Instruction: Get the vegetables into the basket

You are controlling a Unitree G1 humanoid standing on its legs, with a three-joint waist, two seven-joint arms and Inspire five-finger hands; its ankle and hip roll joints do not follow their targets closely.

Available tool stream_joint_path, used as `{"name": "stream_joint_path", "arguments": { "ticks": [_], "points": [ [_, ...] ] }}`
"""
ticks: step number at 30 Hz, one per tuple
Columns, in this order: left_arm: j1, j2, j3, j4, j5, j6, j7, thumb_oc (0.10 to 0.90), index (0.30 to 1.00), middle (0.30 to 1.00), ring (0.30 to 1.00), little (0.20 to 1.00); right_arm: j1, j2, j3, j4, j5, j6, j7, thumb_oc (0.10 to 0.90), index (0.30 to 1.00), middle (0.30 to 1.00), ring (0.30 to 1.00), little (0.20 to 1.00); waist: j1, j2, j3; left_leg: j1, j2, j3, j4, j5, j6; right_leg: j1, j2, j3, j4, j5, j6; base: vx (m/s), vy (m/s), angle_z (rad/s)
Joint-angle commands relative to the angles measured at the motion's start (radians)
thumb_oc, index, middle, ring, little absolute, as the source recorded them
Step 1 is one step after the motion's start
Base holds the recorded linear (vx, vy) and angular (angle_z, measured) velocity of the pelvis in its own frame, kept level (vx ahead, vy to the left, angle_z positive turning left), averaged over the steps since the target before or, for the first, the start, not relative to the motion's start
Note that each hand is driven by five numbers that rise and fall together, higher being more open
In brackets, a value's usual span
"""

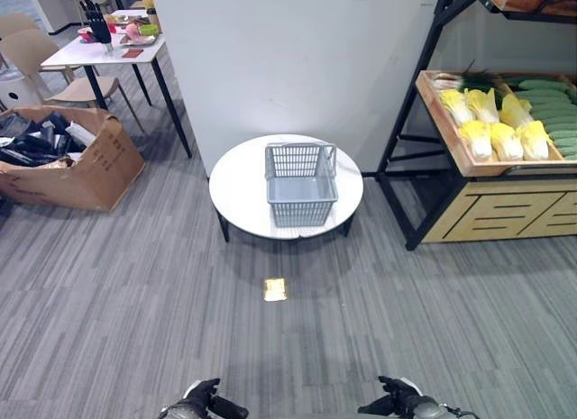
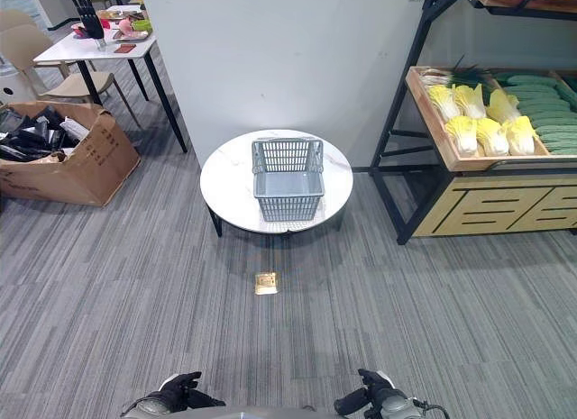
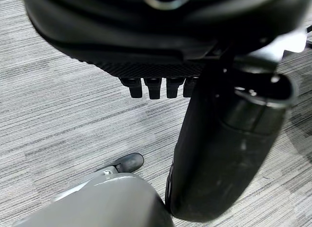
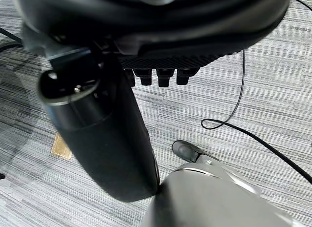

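Grey basket (image 1: 301,185) waits empty well ahead of both hands, left hand (image 1: 200,398) and right hand (image 1: 397,399), hanging relaxed, holding nothing.

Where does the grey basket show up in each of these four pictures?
Left eye view: the grey basket stands on the round white table, just right of its middle.
Right eye view: the same basket sits on that table, near the picture's centre.
Left wrist view: not in it; the left hand hangs over carpet.
Right wrist view: not in it; the right hand hangs over carpet.
Shared landmark: the brass floor plate, also in the right wrist view.
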Motion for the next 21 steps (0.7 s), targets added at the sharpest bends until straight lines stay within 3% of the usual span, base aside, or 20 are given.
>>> {"name": "stream_joint_path", "arguments": {
  "ticks": [1, 21],
  "points": [
    [0.017, 0.018, -0.015, 0.069, 0.017, 0.023, -0.003, 0.9, 1.0, 1.0, 1.0, 1.0, 0.031, -0.036, 0.034, 0.06, -0.014, 0.023, 0.007, 0.9, 1.0, 1.0, 1.0, 1.0, 0.001, -0.029, -0.021, -0.022, 0.046, 0.045, -0.012, 0.012, -0.091, -0.004, -0.1, -0.013, 0.005, 0.021, 0.125, 0.0, 0.0, 0.0],
    [0.002, 0.04, -0.001, 0.042, -0.026, 0.019, -0.015, 0.9, 1.0, 1.0, 1.0, 1.0, 0.003, -0.048, 0.022, 0.042, 0.004, 0.024, 0.011, 0.9, 1.0, 1.0, 1.0, 1.0, 0.009, -0.05, 0.019, -0.031, 0.012, 0.052, -0.012, -0.01, -0.042, -0.085, -0.141, 0.016, 0.135, 0.006, 0.151, 0.01, 0.06, -0.02]
  ]
}}
